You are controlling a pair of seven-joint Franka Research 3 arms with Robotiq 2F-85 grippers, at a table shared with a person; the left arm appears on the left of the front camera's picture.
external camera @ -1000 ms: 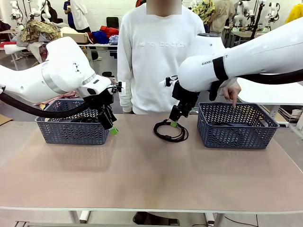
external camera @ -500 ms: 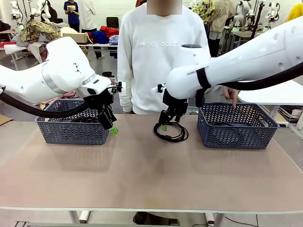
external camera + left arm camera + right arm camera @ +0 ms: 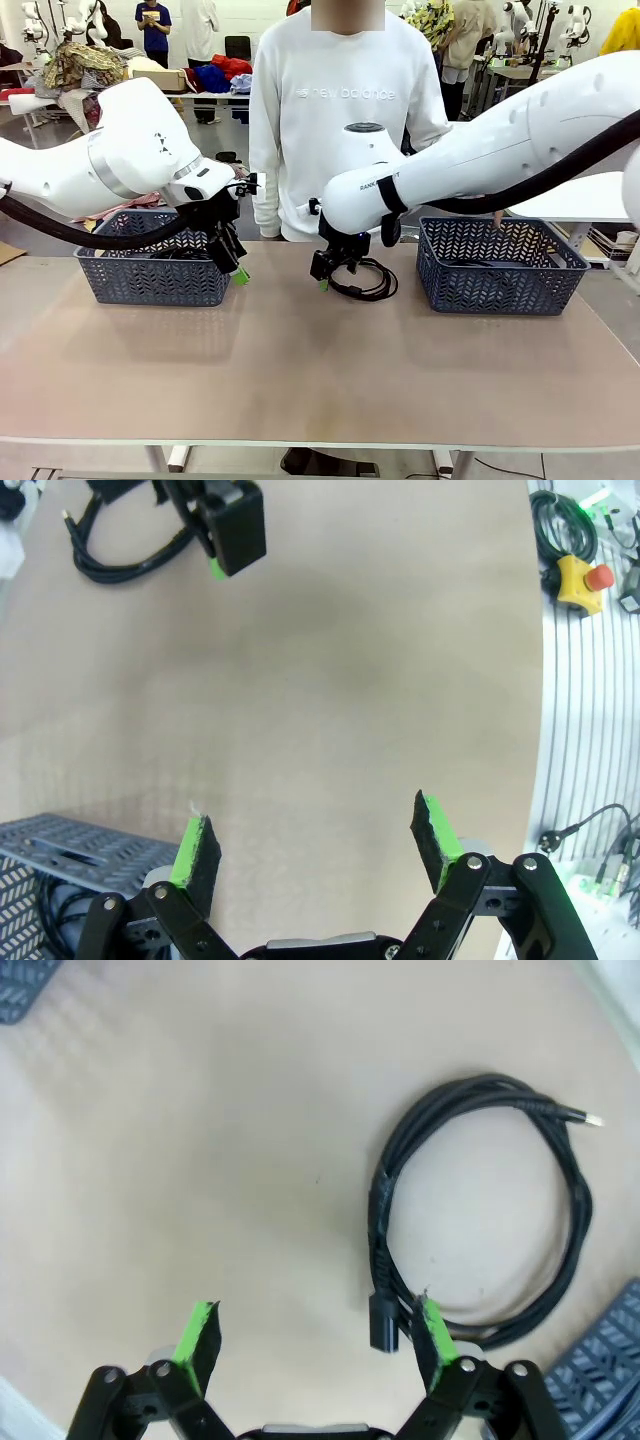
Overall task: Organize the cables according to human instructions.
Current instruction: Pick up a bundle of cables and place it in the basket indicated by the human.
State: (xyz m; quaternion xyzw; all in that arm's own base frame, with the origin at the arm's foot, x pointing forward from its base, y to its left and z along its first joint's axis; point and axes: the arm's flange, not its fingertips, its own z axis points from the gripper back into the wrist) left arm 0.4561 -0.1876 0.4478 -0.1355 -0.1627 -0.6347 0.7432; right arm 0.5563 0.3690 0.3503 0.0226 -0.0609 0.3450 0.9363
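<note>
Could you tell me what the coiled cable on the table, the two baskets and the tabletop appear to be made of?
Coiled cable: a black cord with a matte, rubbery-looking jacket, probably plastic or rubber; a small metal-looking plug tip shows at one end.
Baskets, left and right: grey-blue, with a moulded openwork pattern, likely rigid plastic.
Tabletop: a smooth, beige, low-sheen surface, possibly laminate.
</note>
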